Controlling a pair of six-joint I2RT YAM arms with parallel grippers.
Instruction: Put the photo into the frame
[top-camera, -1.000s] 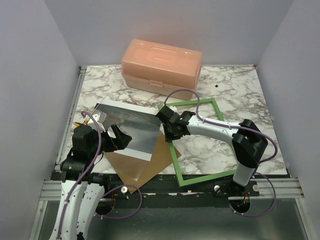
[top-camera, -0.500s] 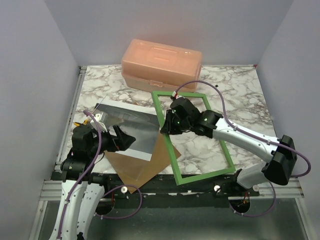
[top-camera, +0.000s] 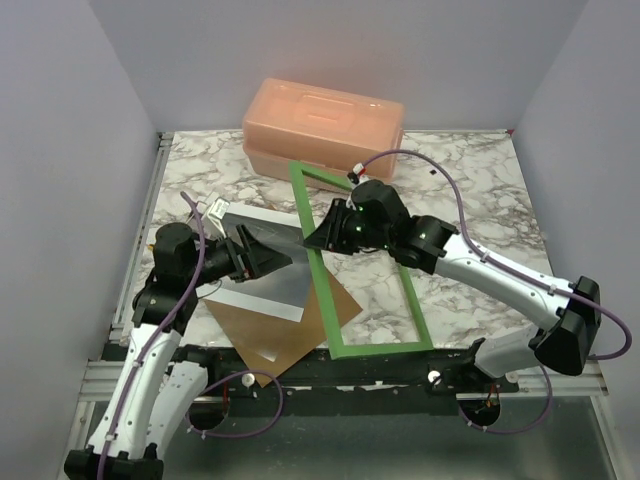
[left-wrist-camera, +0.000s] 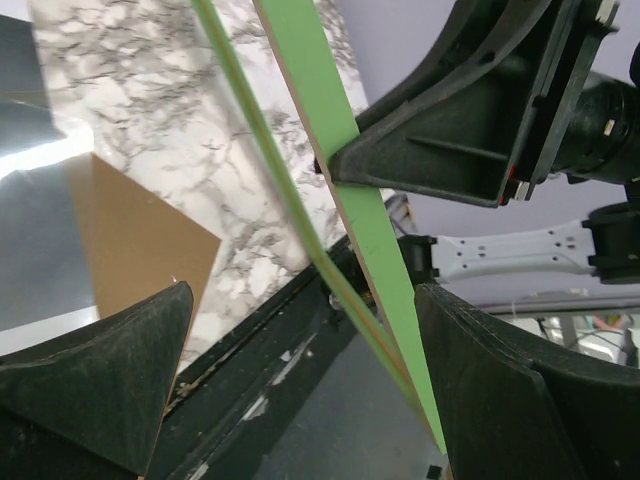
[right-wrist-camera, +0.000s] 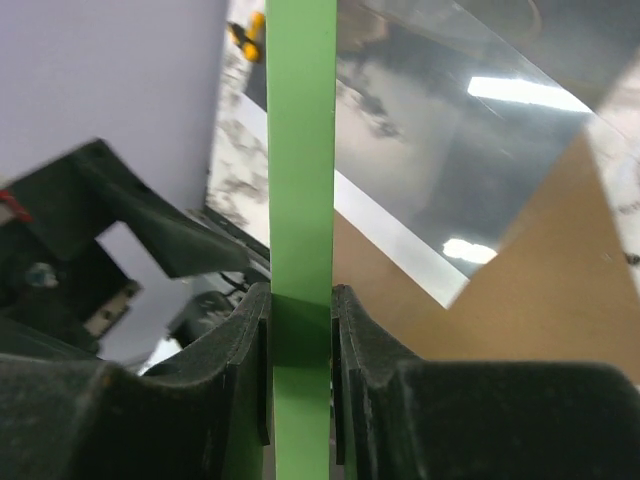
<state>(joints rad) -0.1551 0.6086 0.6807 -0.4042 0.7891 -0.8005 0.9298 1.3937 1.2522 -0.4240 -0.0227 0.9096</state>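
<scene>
The green frame (top-camera: 323, 300) hangs tilted above the table, its left rail over the photo's right edge. My right gripper (top-camera: 316, 240) is shut on that rail, and the right wrist view shows the rail (right-wrist-camera: 300, 150) pinched between both pads (right-wrist-camera: 300, 335). The glossy grey photo (top-camera: 270, 285) lies flat on a brown backing board (top-camera: 300, 325), left of centre; it also shows past the rail (right-wrist-camera: 450, 170). My left gripper (top-camera: 270, 258) is open over the photo, pointing at the frame. In its wrist view a green rail (left-wrist-camera: 370, 240) runs between the spread fingers (left-wrist-camera: 300, 300), close to the right finger.
A peach plastic box (top-camera: 325, 125) stands at the back centre, just behind the frame's top corner. The backing board (left-wrist-camera: 130, 250) reaches the table's near edge. Marble table top (top-camera: 480, 210) lies bare to the right. Grey walls close both sides.
My right arm has swung the frame leftwards and tilted it up over the photo. My left arm has risen and reached right, so the frame's rail now lies just beyond its open fingertips.
</scene>
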